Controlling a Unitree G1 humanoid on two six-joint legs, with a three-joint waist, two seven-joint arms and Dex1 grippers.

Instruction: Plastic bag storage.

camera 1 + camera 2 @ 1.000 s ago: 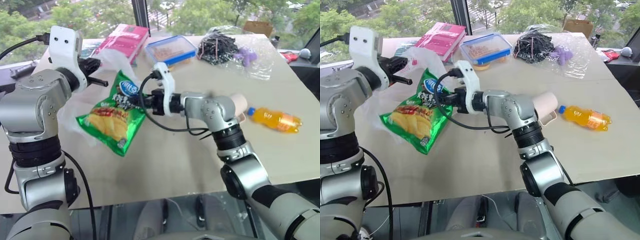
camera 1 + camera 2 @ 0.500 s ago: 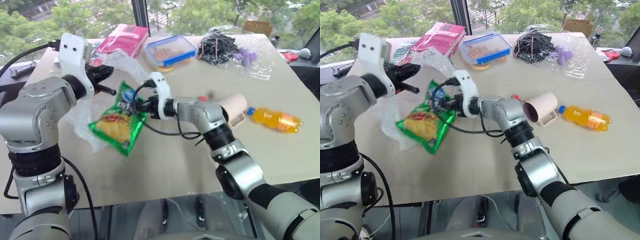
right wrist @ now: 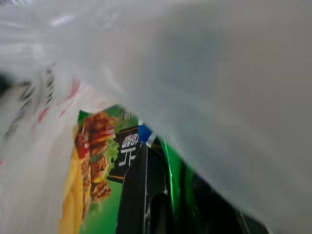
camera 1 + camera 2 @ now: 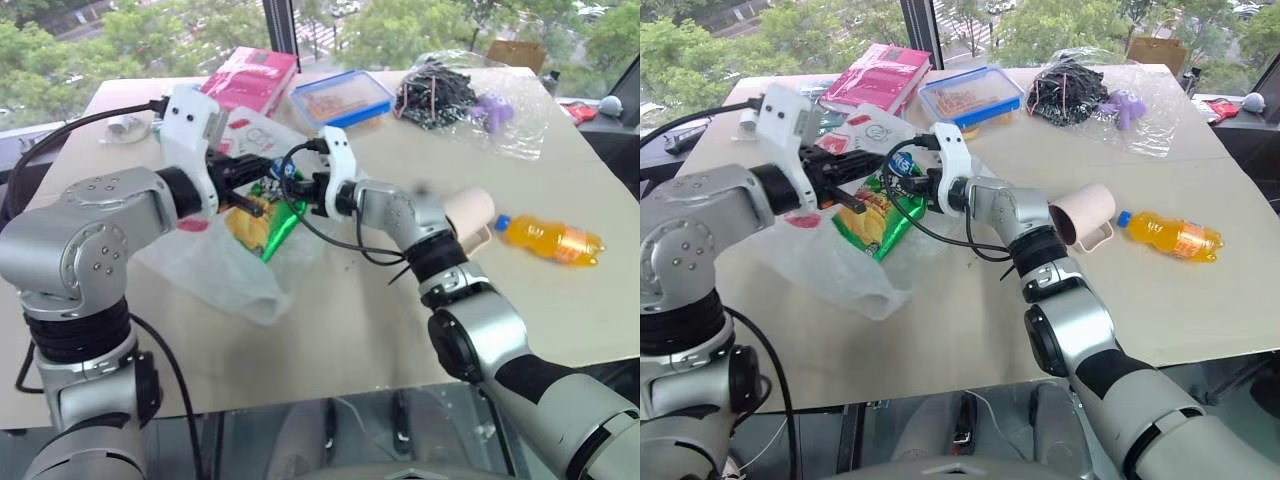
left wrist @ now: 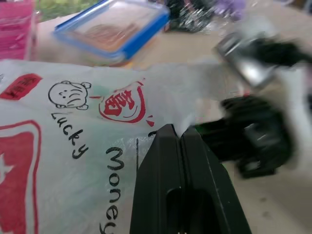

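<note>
The plastic bag (image 4: 215, 268), milky white with red prints, lies crumpled on the table at the left, its mouth lifted. My left gripper (image 4: 256, 192) is shut on the bag's upper edge; in the left wrist view the black fingers (image 5: 165, 161) meet on the printed film (image 5: 73, 146). A green chip packet (image 4: 265, 215) sits partly inside the bag's mouth. My right gripper (image 4: 912, 182) is shut on the packet's top edge. In the right wrist view the packet (image 3: 92, 180) lies under the bag's film (image 3: 219, 73).
A pink book (image 4: 250, 78), a blue-lidded container (image 4: 342, 98) and a clear bag of black items (image 4: 440, 92) with a purple thing (image 4: 490, 108) line the far side. A beige cup (image 4: 470, 212) and an orange bottle (image 4: 550, 240) lie to the right.
My left gripper has carried the bag's edge to the right, over the packet. My right gripper has pushed the chip packet forward into the bag's mouth, so less of it shows.
</note>
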